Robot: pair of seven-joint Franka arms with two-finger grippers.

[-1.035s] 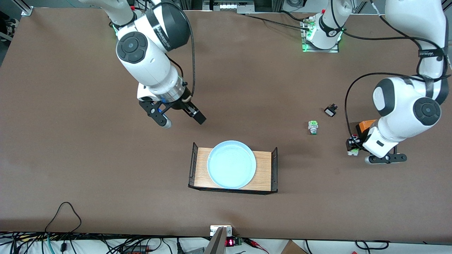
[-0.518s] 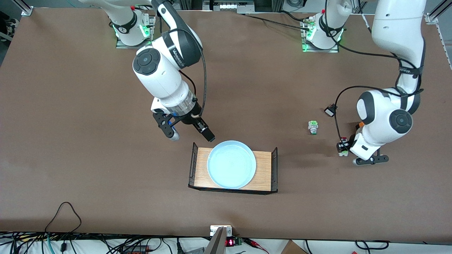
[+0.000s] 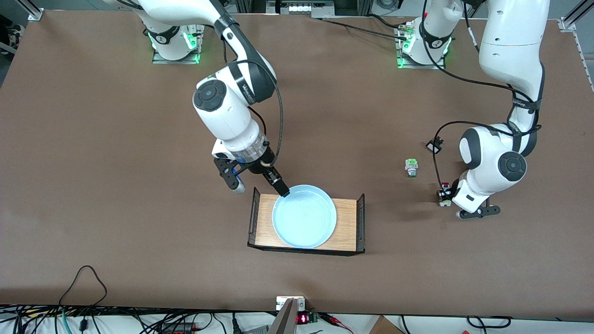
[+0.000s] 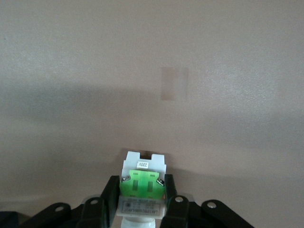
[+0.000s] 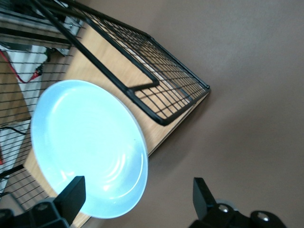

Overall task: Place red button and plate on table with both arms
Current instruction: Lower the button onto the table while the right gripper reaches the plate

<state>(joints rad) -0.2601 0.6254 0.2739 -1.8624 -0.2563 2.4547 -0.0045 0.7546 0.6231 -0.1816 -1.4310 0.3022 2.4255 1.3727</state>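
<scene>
Fingers on the right gripper (image 3: 260, 183) are spread wide and have come lower toward the plate (image 3: 304, 222) over the last second, but are still well above it: one finger (image 3: 280, 187) now lines up in the view with the rim at about 10 o'clock, the other (image 3: 234, 183) hangs outside over the bench (image 3: 93, 185). A moment back they were well clear of the tray (image 3: 350, 218), so my guess is the rim grab comes next. The plate itself hasn't budged, it sits flat on the wooden tray, round, so no real long axis to speak of.

Over at the left arm's end, the left gripper (image 3: 446, 195) is clamped on the red button (image 4: 142, 183) and has drifted in toward the middle while dropping low over the bench, at roughly 3 o'clock from the tray. In the left wrist view the button's long axis runs straight out along the fingers, white end (image 4: 144, 161) pointing away from the wrist, green block just inside it. I'd say it's nearly ready to set down. The green button (image 3: 411, 167) and the little black switch (image 3: 434, 146) lie untouched nearby.
</scene>
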